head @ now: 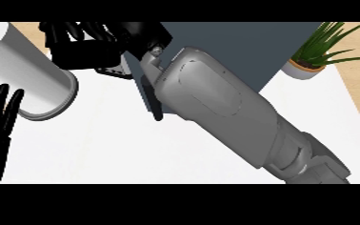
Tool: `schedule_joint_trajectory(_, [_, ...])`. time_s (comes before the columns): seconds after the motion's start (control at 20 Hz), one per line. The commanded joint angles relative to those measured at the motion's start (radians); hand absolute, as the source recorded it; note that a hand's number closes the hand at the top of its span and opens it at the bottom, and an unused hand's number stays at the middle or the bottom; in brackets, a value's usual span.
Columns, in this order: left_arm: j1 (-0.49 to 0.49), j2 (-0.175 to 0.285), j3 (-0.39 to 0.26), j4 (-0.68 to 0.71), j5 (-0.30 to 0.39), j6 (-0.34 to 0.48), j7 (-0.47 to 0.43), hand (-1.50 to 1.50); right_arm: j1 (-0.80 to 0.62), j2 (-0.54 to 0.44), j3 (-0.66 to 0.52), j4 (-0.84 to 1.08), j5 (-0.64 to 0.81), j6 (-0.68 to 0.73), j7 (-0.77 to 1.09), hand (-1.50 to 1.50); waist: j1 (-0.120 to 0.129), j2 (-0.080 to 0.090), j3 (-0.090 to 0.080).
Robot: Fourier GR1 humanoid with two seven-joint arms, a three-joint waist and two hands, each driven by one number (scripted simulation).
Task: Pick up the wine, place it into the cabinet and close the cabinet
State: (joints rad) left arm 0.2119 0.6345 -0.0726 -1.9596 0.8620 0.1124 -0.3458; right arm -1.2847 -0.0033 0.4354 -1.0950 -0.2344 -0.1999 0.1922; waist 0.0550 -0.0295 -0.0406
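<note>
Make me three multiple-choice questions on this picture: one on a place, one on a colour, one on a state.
1. Where is the potted plant? A upper right; B lower left; C centre.
2. What colour is the cylinder at the left? A red; B white; C green.
3. How is the left hand? A shut on a bottle; B open; C out of view.
Answers: A, it stands right of the cabinet, upper right. B, its wall is white. B, straight fingers point up at the left edge.
</note>
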Motion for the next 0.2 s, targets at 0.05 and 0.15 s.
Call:
schedule_joint_trajectory(0.05, [0.003,-0.003,-0.013,0.000,-0.014,-0.006,0.002,-1.50,0.043,-0.114,-0.070,0.144,0.044,-0.048,-0.017,1.50,-0.038,0.044,0.039])
schedule_joint_trajectory(0.15, [-0.024,-0.010,-0.007,-0.019,-0.009,0.036,0.020,-1.50,0.051,-0.112,-0.065,0.154,0.036,-0.033,-0.034,1.50,-0.049,0.045,0.041])
